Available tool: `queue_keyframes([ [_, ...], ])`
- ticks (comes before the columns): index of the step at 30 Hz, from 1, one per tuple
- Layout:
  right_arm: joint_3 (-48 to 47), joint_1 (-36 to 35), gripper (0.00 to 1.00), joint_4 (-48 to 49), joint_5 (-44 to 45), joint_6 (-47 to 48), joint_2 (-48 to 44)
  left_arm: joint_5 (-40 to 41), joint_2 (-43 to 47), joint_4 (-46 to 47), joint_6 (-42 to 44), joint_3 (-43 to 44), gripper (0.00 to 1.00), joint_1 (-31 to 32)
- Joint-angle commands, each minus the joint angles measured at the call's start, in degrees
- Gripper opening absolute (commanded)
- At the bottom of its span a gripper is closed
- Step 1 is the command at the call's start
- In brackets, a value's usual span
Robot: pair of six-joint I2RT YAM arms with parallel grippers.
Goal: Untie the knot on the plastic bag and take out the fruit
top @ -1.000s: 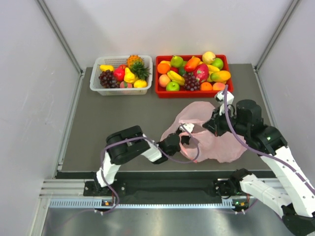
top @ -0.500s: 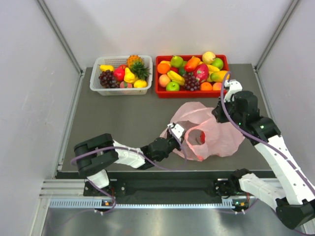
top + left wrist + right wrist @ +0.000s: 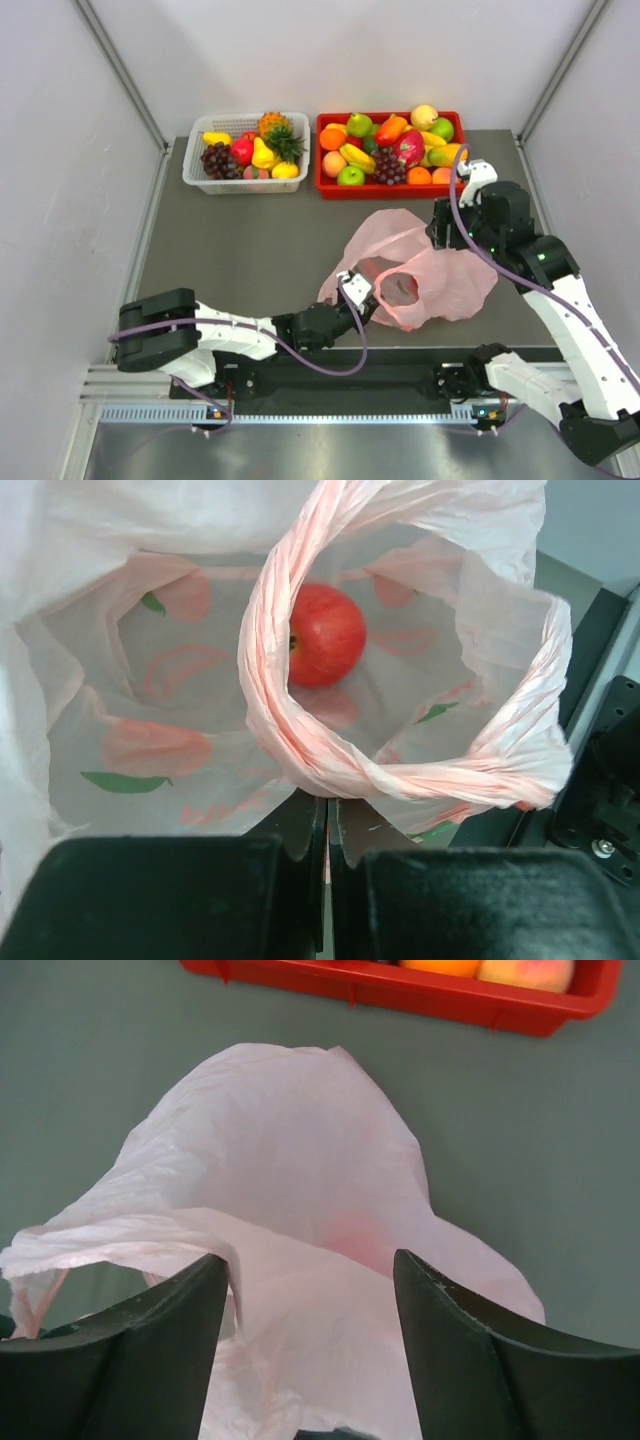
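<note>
My left hand [image 3: 327,830] is pinched shut on the twisted handle loop [image 3: 300,750] of the pink plastic bag [image 3: 130,740], its mouth gaping ahead around 1 round red fruit [image 3: 326,635], so I'd hold it taut while my wide-open right hand [image 3: 308,1260] reaches in.

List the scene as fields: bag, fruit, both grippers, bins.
bag: mouth open, no knot seen
fruit: one, red, round, inside bag
left gripper: shut on twisted handle
right gripper: open, at bag's far edge
basket: filled with other produce, far left
tray: filled likewise, far right
</note>
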State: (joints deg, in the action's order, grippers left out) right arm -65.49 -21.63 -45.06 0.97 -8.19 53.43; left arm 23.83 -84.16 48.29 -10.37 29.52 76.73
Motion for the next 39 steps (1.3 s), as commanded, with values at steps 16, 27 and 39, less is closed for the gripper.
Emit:
queue_keyframes([
  [16, -8.8, 0.5, 0.81, -18.1, -17.7, -2.5, -9.0, -2.8, 0.9, 7.2, -6.8, 0.9, 0.00, 0.4],
  [27, -6.1, 0.0, 1.00, -23.7, -6.5, -6.2, -9.8, -17.1, -10.7, 21.1, -13.8, 11.3, 0.00, 0.6],
  [39, -1.4, -0.1, 0.43, -25.5, 5.1, -5.7, -9.7, -14.5, -17.3, 16.0, -13.4, 19.0, 0.00, 1.6],
])
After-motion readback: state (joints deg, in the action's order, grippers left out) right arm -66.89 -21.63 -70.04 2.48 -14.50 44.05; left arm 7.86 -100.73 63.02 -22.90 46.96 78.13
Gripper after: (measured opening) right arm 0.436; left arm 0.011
